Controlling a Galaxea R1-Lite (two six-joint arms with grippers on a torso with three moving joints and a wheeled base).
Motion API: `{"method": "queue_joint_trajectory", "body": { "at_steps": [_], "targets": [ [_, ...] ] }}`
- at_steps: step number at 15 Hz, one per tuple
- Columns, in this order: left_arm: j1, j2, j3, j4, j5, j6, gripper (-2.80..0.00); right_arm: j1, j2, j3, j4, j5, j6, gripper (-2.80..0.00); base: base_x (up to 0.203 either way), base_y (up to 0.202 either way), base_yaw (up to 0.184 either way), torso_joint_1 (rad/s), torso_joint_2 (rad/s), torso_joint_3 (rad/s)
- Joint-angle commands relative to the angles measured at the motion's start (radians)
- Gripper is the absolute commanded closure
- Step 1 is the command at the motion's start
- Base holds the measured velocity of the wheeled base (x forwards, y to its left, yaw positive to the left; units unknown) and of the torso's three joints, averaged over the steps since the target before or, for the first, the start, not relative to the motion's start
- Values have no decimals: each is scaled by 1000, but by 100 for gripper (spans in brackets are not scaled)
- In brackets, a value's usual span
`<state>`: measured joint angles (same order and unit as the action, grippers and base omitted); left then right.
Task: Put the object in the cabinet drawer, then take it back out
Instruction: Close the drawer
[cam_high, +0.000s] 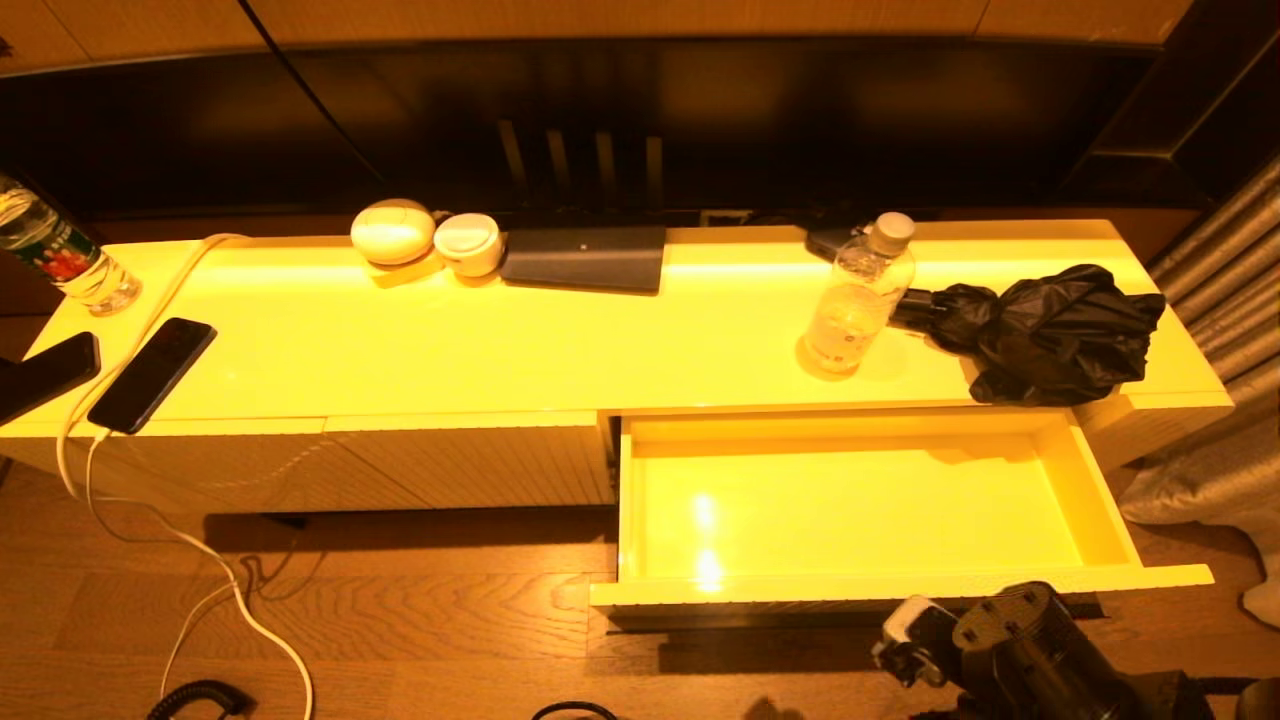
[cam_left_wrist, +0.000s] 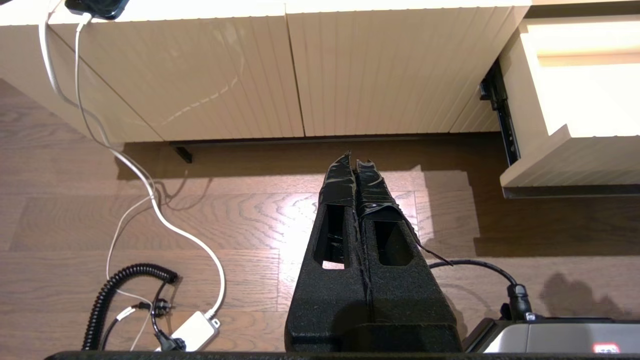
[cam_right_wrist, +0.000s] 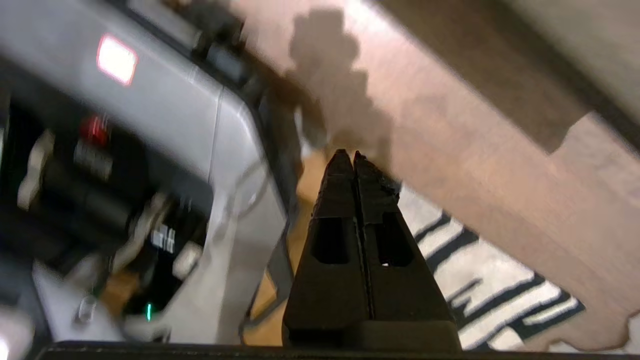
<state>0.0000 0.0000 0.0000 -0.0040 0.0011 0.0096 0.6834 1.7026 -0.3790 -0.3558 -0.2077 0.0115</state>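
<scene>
- The cabinet drawer (cam_high: 860, 510) was seen pulled fully out at the right of the cabinet, and nothing was seen on its glossy inside floor; only light glints were shown there.
- A clear bottle (cam_high: 858, 296) with a pale cap was stood upright on the worktop (cam_high: 520, 340), just behind the drawer opening.
- A crumpled black umbrella (cam_high: 1050, 330) was laid just right of the bottle, its handle end touching or nearly touching it.
- Two round white cases (cam_high: 425, 238) and a dark flat pad (cam_high: 586, 258) were set along the back edge of the worktop.
- Two dark phones (cam_high: 152, 373) were laid at the left end, one with a white cable (cam_high: 160, 530) trailing to the floor; a second bottle (cam_high: 60, 252) was stood at the far left.
- The left gripper (cam_left_wrist: 353, 159) was held low above the wooden floor before the ribbed front panels, fingers pressed together, nothing held.
- The right gripper (cam_right_wrist: 348, 158) was held over the floor beside the robot's base, likewise closed and empty.
</scene>
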Motion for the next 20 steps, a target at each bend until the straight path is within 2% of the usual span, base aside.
{"method": "queue_joint_trajectory", "body": {
  "at_steps": [1,5,9,16,20],
  "targets": [
    [0,0,2,-1,0,0,0,-30,17,-8,-60,-2,-4,0,0,0,0,0,0,0],
    [0,0,2,-1,0,0,0,-52,40,-13,-124,-16,-19,0,0,0,0,0,0,0],
    [0,0,2,-1,0,0,0,-74,97,-20,-235,-36,-73,0,0,0,0,0,0,0],
    [0,0,2,-1,0,0,0,-108,169,-67,-373,-38,-81,0,0,0,0,0,0,0],
    [0,0,2,-1,0,0,0,-126,232,-70,-499,-57,-137,0,0,0,0,0,0,0]
  ]
}}
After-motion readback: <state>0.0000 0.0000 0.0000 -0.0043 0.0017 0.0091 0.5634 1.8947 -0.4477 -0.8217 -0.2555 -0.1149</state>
